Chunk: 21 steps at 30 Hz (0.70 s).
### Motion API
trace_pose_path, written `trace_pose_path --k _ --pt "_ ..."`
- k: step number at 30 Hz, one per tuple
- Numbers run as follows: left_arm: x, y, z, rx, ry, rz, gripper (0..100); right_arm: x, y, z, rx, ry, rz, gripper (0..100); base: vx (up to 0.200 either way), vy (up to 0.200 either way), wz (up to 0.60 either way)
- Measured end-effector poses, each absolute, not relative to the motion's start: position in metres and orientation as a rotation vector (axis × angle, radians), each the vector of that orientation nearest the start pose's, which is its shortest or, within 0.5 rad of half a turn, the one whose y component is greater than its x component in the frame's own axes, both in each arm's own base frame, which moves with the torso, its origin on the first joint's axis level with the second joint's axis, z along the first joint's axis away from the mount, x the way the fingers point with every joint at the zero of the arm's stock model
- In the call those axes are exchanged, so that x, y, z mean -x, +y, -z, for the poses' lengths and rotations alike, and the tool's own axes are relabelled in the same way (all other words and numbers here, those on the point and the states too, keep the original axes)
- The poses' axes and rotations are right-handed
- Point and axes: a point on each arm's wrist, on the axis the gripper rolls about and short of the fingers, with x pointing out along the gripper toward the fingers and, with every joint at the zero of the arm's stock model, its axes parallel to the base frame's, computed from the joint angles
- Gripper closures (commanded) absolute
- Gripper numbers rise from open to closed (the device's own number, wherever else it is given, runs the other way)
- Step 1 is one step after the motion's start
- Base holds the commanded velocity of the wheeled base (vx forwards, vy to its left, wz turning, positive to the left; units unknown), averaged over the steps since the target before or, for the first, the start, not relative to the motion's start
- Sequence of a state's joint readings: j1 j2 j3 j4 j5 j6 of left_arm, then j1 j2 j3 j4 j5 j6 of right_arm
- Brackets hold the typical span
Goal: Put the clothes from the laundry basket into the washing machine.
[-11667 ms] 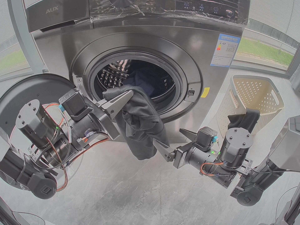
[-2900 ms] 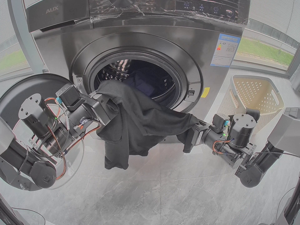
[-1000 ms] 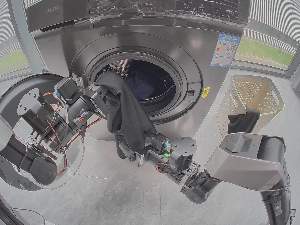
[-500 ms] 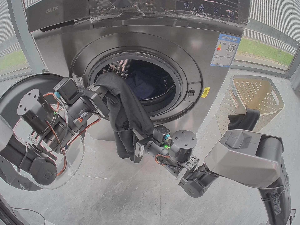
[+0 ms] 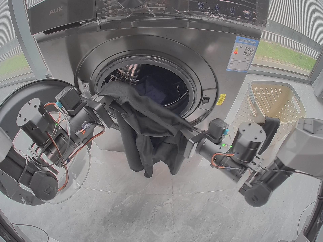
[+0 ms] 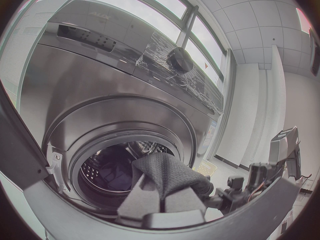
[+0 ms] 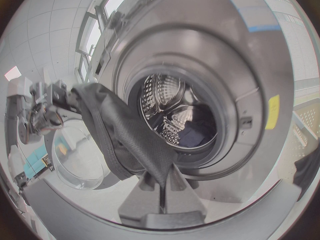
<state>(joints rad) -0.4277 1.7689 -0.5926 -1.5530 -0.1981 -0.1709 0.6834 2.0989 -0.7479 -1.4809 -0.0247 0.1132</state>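
A black garment (image 5: 148,125) hangs stretched between both grippers just in front of the washing machine's open porthole (image 5: 148,88). My left gripper (image 5: 107,101) is shut on its upper end at the porthole's left rim; the left wrist view has the cloth (image 6: 170,174) pinched in that gripper (image 6: 162,193). My right gripper (image 5: 187,134) is shut on the other end, below the porthole's lower right rim; cloth (image 7: 133,140) trails from that gripper (image 7: 162,184). Loose folds dangle towards the floor. Dark blue clothes (image 5: 159,86) lie in the drum.
The round glass door (image 5: 37,94) stands swung open at the left, behind my left arm. A beige laundry basket (image 5: 286,101) stands on the floor at the right, a dark garment (image 5: 272,125) draped over its near rim. Bare grey floor lies in front.
My right gripper has closed on the garment's lower end and drawn it to the right, stretching the cloth out. The left gripper has edged slightly left, still holding on.
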Motion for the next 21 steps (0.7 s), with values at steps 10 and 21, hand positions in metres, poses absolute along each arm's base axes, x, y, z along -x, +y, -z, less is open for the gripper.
trace_pose_path --k 10,21 --pt "-0.253 -0.126 -0.2 0.209 -0.321 0.672 100 -0.258 0.209 -0.131 -0.17 -0.106 -0.676 0 0.0 0.0 0.0" --pt "-0.25 -0.131 -0.204 0.215 -0.334 0.691 100 -0.29 0.233 -0.102 -0.158 -0.077 -0.664 0 0.0 0.0 0.0"
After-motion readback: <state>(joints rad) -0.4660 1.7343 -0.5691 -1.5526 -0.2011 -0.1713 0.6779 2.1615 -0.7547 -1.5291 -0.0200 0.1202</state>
